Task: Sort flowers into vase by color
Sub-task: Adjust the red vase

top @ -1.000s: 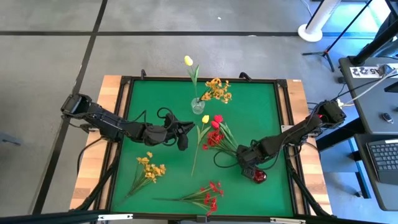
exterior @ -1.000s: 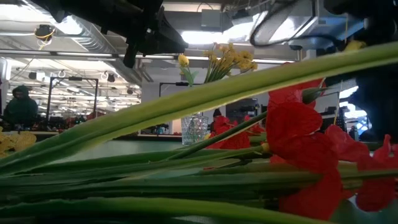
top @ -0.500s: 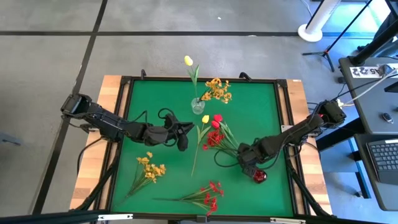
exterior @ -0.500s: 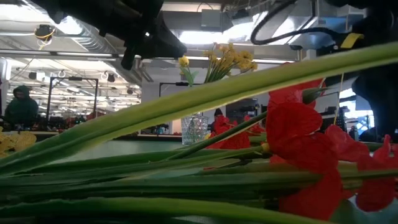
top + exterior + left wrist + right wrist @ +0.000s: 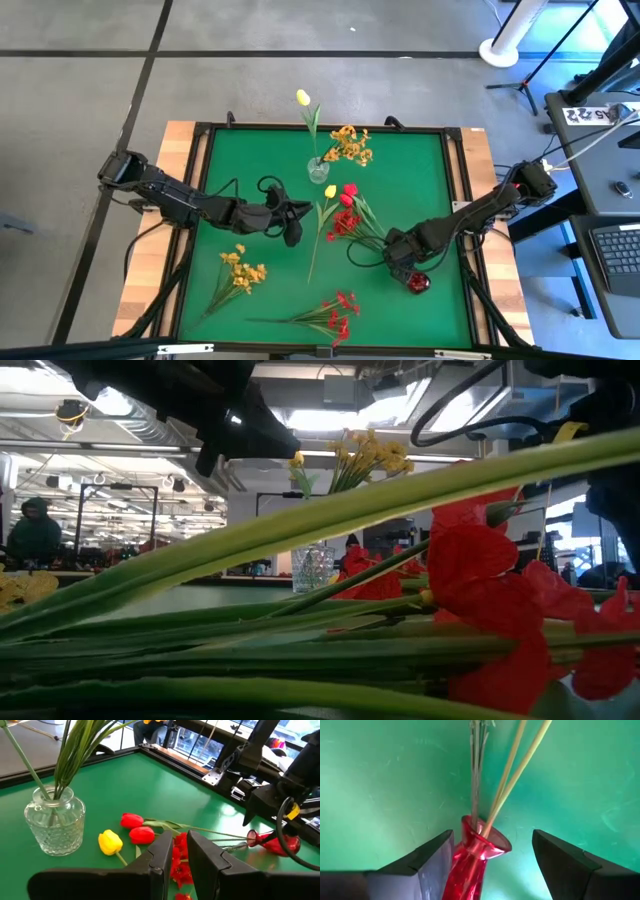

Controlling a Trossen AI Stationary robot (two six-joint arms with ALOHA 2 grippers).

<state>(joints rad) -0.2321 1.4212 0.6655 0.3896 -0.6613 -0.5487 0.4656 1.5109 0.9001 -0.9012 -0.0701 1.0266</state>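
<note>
**Red vase lying on green counter, right jaws spread around its neck**

High view: green counter. Clear glass vase near centre back, holding a yellow tulip and yellow spray. Left gripper beside a loose yellow tulip. Right gripper over red vase. Loose yellow spray and red spray near front.

Low view: green stems and red blooms filling foreground.

Left wrist view: jaws narrow, empty, above red tulips.

Right wrist view: jaws wide, either side of the red vase's neck, not touching; stems entering its mouth.
</note>
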